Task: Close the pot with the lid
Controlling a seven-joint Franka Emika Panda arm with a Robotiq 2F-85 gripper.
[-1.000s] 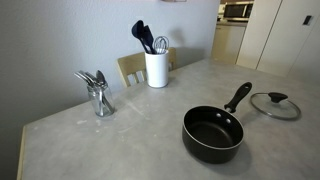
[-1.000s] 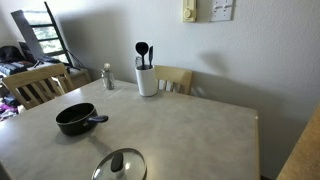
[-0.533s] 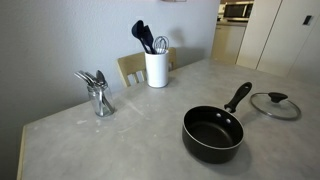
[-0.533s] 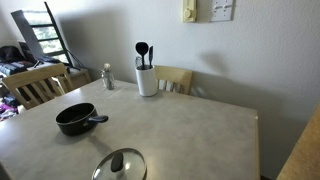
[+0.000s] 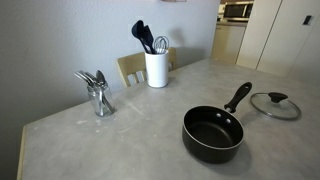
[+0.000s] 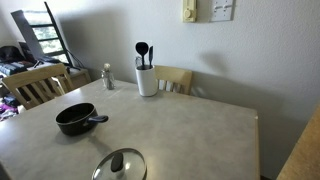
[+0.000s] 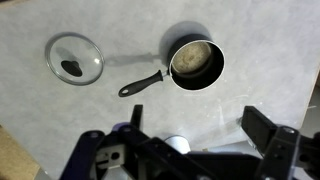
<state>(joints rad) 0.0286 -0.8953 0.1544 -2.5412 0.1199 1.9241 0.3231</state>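
An exterior view sat low, close beside the pot (image 5: 213,135), facing the utensil holder (image 5: 156,70) and wall (image 5: 60,40). An exterior view stood farther back behind the lid (image 6: 119,165), facing that holder too. The wrist view looked straight down from high, sharing pot and lid.

Pot (image 5: 212,135) was black, dull outside, a bit shiny inside. Lid (image 5: 275,105) was clear glass with shiny metal rim and black knob. Tabletop (image 5: 130,140) was grey, speckled, smooth like stone. Utensil holder (image 5: 156,69) was white, glossy. Spoons (image 5: 97,82) were shiny metal. Chair (image 6: 35,85) was pale wood.
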